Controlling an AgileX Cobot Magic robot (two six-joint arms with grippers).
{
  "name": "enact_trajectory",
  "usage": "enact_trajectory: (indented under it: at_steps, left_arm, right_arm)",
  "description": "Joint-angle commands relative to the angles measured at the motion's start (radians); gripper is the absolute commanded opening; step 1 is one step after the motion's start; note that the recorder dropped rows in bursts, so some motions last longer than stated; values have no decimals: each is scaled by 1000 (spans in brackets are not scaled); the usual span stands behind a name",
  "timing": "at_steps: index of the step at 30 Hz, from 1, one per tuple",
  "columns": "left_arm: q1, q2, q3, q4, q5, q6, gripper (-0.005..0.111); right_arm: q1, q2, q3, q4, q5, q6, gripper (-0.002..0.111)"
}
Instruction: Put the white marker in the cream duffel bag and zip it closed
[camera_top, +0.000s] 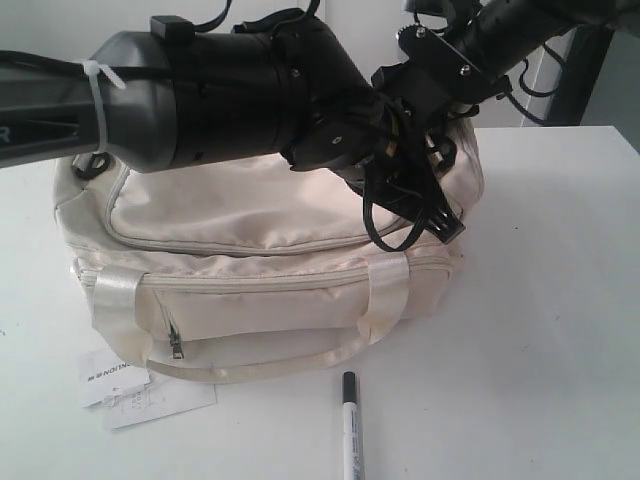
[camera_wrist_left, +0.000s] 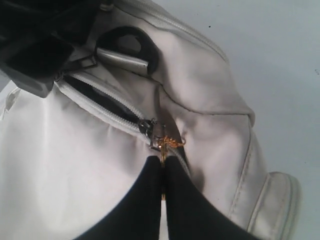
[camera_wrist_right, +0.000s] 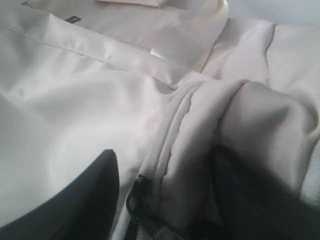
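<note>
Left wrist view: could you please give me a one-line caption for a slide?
Left gripper shut on the gold zipper pull of the soft cream fabric duffel bag, its zipper partly open.

Left arm (camera_top: 200, 95) is covering cream duffel bag (camera_top: 230, 205) at twelve o'clock; white marker (camera_top: 350, 430) seemingly running off-frame at six.

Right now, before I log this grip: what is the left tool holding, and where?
The left tool is shut on the end of the small gold cord pull on the zipper of the soft cream fabric duffel bag.
</note>
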Motion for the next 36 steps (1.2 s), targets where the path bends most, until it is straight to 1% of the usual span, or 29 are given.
enact_trajectory:
  at_steps: [1,4,5,6,7,10,17,23,29,36]
  left_arm:
    - [-7,-9,7,-15,3,-11,0]
    - [-7,-9,7,-15,-4,-11,0]
    - [-7,-9,7,-15,-4,-11,0]
    - [-7,-9,7,-17,-9,-11,0]
    - [-7,-9,7,-19,-15,-11,0]
    - [-7,-9,7,-19,-24,-11,0]
    - [-7,-9,7,-19,-4,-9,0]
    - [-7,-13,7,-34,65,-9,0]
    - [-7,-34,7,-37,67,-9,0]
    - [-9,-48,7,-105,83,-5,0]
  right_arm:
    - [4,26,-5,-12,-30,14,52]
    - [4,47,-5,-7,-42,23,48]
    - [4,51,-5,-7,-45,25,45]
    - [4,54,-5,-5,-45,28,40]
    - [4,59,-5,3,-43,30,31]
    - [4,58,-5,8,-45,30,0]
    - [-7,51,-5,3,-47,50,0]
    - [-28,42,-5,9,-44,74,0]
    - [-34,42,-5,14,-47,76,0]
    - [-34,42,-5,16,-72,104,0]
